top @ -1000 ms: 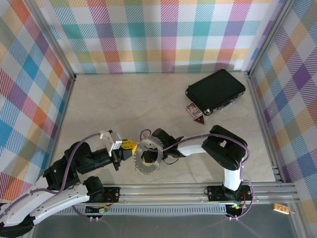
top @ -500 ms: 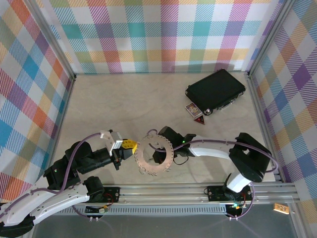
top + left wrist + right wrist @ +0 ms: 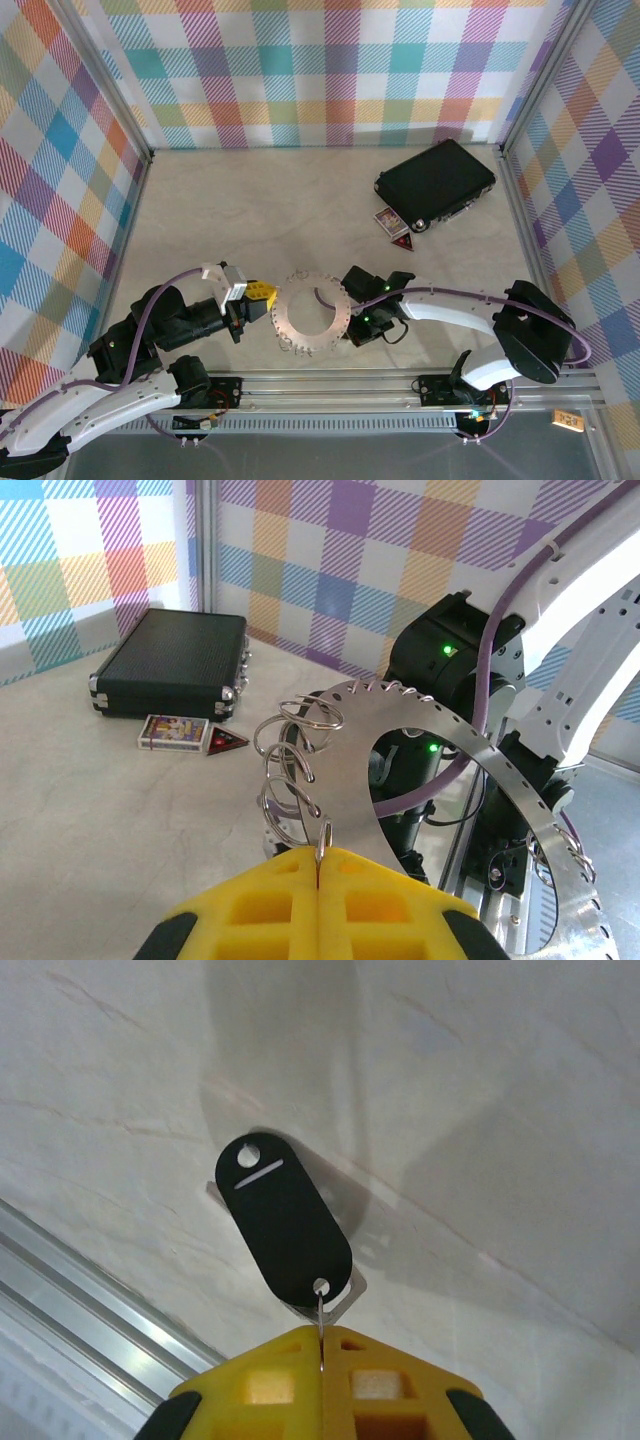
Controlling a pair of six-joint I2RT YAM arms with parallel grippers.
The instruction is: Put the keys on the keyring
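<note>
My left gripper (image 3: 262, 294) (image 3: 320, 852) is shut, its yellow fingers pinching a thin wire loop. That loop is one of several small split rings (image 3: 295, 760) hanging on the keyring (image 3: 312, 318) (image 3: 450, 740), a large flat silvery ring with a notched edge. The keyring is held above the table just right of the left fingers. My right gripper (image 3: 322, 1328) is shut on a thin wire that runs through the hole of the key (image 3: 285, 1222). The key has a black oval head with a silver plate behind it and hangs just over the table. The right arm (image 3: 440, 305) reaches in from the right, its wrist at the keyring's right edge.
A black rectangular case (image 3: 436, 183) (image 3: 170, 663) lies at the back right. In front of it are a small card box (image 3: 388, 222) and a red triangle (image 3: 402, 243). An aluminium rail (image 3: 330, 385) runs along the near edge, and plaid walls enclose the table.
The right arm's elbow has swung out to the right and its wrist has moved right. The keyring has turned from steeply tilted to nearly flat-on. The left gripper has stayed put.
</note>
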